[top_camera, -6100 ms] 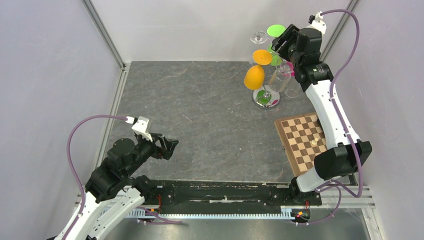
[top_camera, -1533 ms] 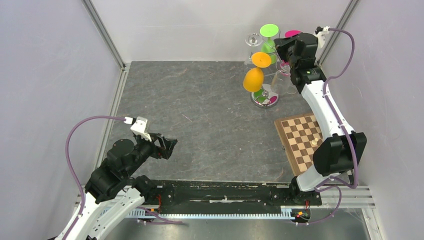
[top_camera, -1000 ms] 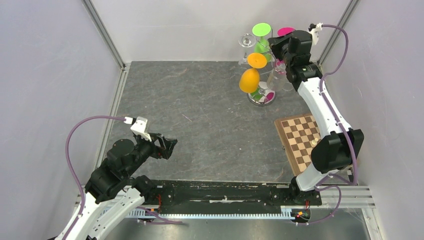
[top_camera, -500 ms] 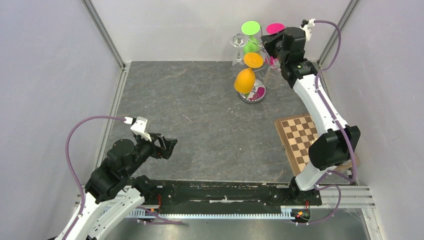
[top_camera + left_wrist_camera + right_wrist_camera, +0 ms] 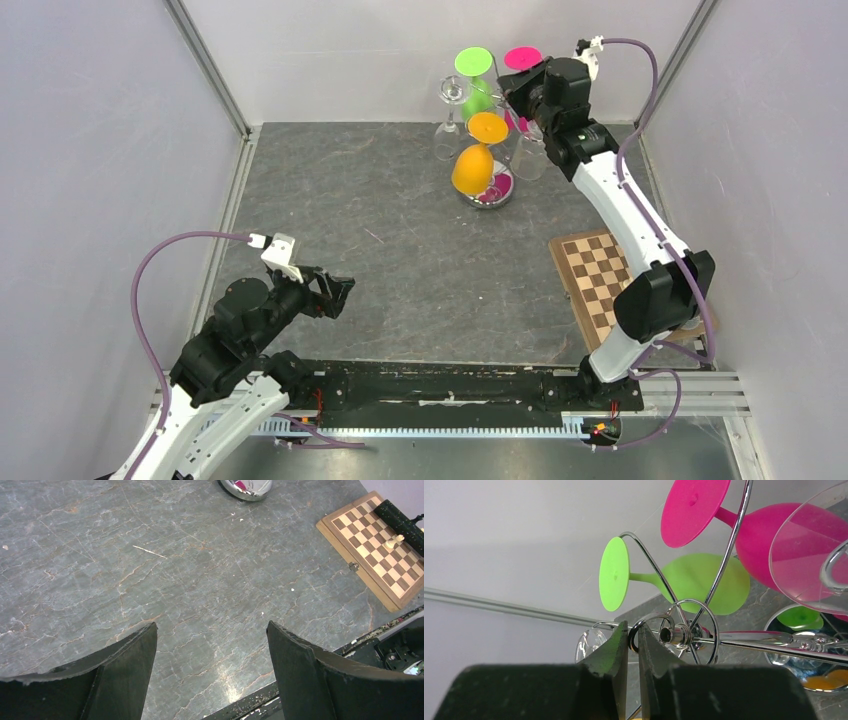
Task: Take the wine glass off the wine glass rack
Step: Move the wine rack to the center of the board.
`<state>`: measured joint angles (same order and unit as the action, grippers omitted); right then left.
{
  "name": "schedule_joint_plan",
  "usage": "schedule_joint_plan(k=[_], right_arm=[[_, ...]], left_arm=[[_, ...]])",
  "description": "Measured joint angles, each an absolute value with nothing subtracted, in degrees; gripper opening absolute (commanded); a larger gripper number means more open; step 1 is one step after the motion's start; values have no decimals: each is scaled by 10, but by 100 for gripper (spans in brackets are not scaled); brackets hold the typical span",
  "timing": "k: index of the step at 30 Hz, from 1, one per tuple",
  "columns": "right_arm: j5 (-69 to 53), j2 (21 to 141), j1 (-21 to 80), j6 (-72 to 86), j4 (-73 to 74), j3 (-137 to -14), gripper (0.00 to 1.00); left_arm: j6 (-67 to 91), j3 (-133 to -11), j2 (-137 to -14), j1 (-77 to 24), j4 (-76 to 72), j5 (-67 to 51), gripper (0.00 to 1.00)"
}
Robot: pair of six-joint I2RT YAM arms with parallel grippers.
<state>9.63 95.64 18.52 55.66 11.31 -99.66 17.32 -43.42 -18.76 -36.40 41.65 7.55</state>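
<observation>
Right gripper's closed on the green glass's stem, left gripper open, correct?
No. The right wrist view shows the right gripper closed on a wire loop of the wine glass rack, not on the stem of the green glass. The left gripper is open.

Holds the left arm [image 5: 232, 335] folded low by its base, left gripper [image 5: 212, 630] tipped toward the bench [image 5: 200, 575], jaws spread wide. Reaches the right arm [image 5: 627, 212] to the far back, right gripper [image 5: 633, 631] raised, jaws nearly closed, seemingly pinching a wire of the rack [image 5: 677, 634].
</observation>
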Motion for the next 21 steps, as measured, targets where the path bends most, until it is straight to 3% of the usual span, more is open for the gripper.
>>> schedule_joint_plan(k=[21], right_arm=[[85,929,238,525,118,-995,0]], left_arm=[[173,-434,-187,-364,416,75,87]])
